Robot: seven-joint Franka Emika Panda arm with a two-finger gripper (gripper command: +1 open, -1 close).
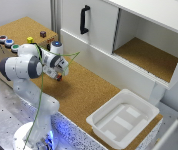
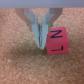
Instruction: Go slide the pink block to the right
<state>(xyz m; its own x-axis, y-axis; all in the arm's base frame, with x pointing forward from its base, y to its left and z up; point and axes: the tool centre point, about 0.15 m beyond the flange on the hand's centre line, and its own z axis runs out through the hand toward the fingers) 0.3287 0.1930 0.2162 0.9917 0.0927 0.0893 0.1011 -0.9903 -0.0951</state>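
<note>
Pink block (image 2: 56, 42) lies on the cork surface (image 1: 89, 95), a small reddish-pink cube with dark letters on two faces: an N on top and an L on the side toward the wrist camera. In the wrist view the gripper (image 2: 40, 39) stands just beside it, the fingers (image 2: 33, 27) pressed together with no visible gap and nothing between them, their tips a little above the cork and against or very close to the block's edge; whether they actually touch cannot be told. In the exterior view the block shows only as a small reddish spot (image 1: 59, 77) under the gripper (image 1: 61, 71), at about 9 o'clock from the middle of the cork surface, toward the exterior view's left.

The white robot arm (image 1: 26, 67) bends over from its base (image 1: 31, 137) at 7 o'clock in the exterior view. A raised wooden box (image 1: 19, 30) at 10 o'clock carries three round buttons (image 1: 8, 43), a small yellow block (image 1: 30, 39) and a small dark brown block (image 1: 42, 34), both well apart from the pink one. A blue-lit white cylinder (image 1: 56, 48) stands near the gripper at its 12 o'clock. Behind the cork runs a white cabinet (image 1: 134, 35) with a black handle (image 1: 84, 19) on its door and an open compartment at 2 o'clock. A white bin (image 1: 123, 119) sits at 5 o'clock.
</note>
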